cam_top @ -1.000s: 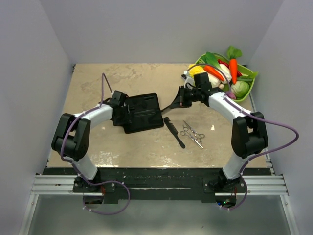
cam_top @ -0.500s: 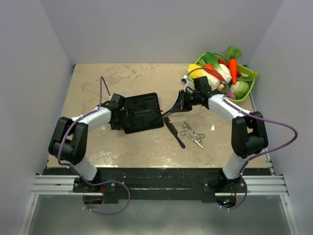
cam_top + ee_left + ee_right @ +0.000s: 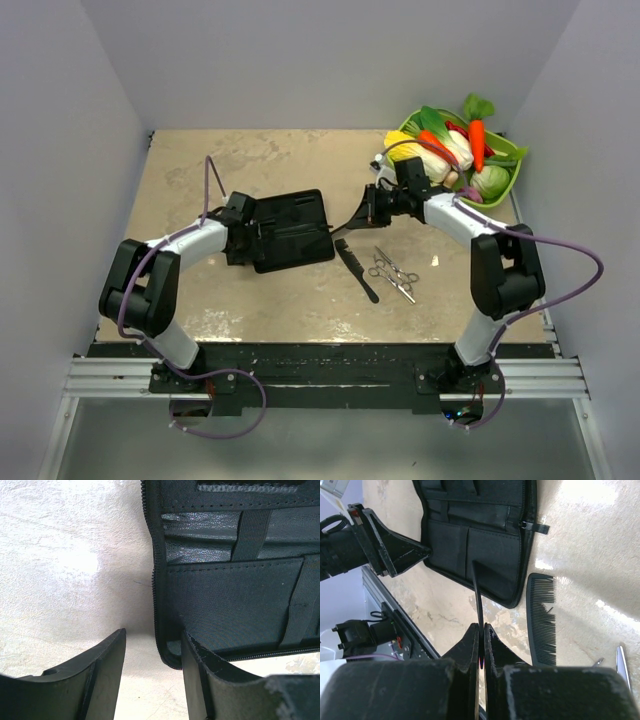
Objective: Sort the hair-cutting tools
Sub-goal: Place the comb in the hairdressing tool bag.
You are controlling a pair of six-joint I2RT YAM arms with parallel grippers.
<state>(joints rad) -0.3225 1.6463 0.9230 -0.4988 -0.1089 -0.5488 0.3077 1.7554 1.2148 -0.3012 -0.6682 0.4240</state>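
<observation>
Black nylon dominates the overhead view: the open case (image 3: 295,225) lies flat at mid-table (image 3: 250,160). The left gripper (image 3: 248,238) sits at its left edge and the right gripper (image 3: 370,207) hangs just off its right edge. The right gripper carries the held comb (image 3: 350,218), which slants down towards the case. The second comb (image 3: 357,270) lies on the table near the case's right corner, and the scissors (image 3: 393,272) lie crossed just beside it. A green basket (image 3: 518,160) of toy vegetables stands at the far right corner, well apart from all this.

From the left wrist, the left gripper (image 3: 153,632) has its fingers (image 3: 107,662) spread. The zip-edged corner of the case (image 3: 235,600) lies between them, with no sign of a squeeze.

From the right wrist, the right gripper (image 3: 481,630) is pinched tight on the held comb (image 3: 476,592), seen edge-on. Its tip is over a pocket of the case (image 3: 495,545), though I cannot tell whether it has entered. The second comb (image 3: 542,620) lies on the table beside the case, and a tip of the scissors (image 3: 622,662) shows at the frame edge.

By my reading, nothing is stowed yet. The first comb is mid-delivery, and one comb and both scissors remain.
</observation>
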